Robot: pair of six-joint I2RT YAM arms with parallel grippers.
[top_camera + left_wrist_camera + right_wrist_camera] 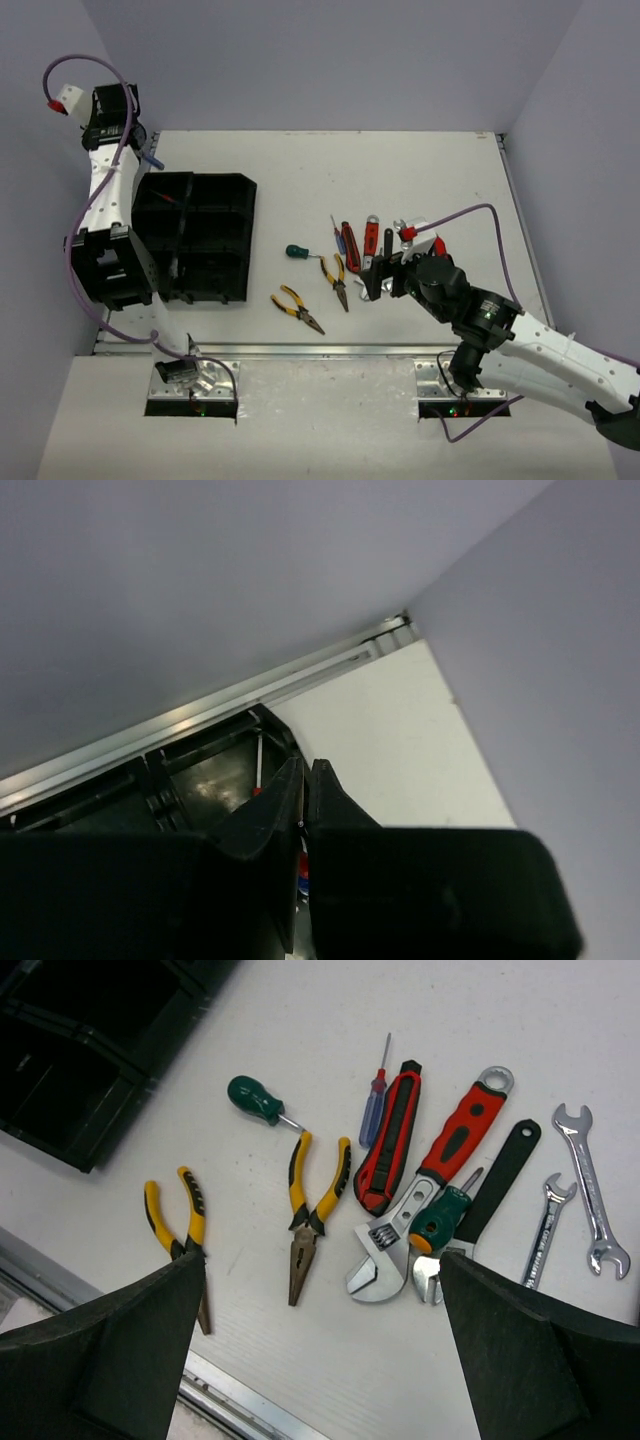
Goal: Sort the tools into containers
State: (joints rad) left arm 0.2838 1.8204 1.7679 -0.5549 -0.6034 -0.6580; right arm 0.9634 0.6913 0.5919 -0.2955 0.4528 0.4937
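1. Tools to be sorted lie loose on the white table [300,170], all under or near my right gripper [322,1295]. The black plastic organiser tray [200,240] sits well apart from them, out past one finger.
2. The right gripper's fingers [110,1360] stand wide apart with nothing between them, hovering above the spread.
3. The relation the next move turns on, as I judge it, is this. The yellow-handled long-nose pliers [312,1205] lie in the gap between the fingers, slightly ahead of the tips, with the nose pointing back toward the wrist. Their long axis runs roughly across the line on which the fingers close, so a straight descent should catch them across the handles or hinge.
4. Beyond the tray-side finger lies a second pair of yellow-handled pliers [178,1222], its nose partly hidden behind that finger.
5. Toward the other finger lie a red-and-black utility cutter [392,1140], a red-handled adjustable wrench [435,1175] and a green-handled screwdriver [440,1222]. They touch or overlap one another, so closing there would be crowded.
6. The right arm is plainly the nearer one. My left gripper [305,800] hangs over the tray's far corner, fingers pressed together on a thin tool.
7. Two things are hard to make out. The head of a black-handled tool [505,1165] is cut off by the finger. In the tray I see only a thin red-and-white shaft [258,780], and I cannot tell which tool it is.
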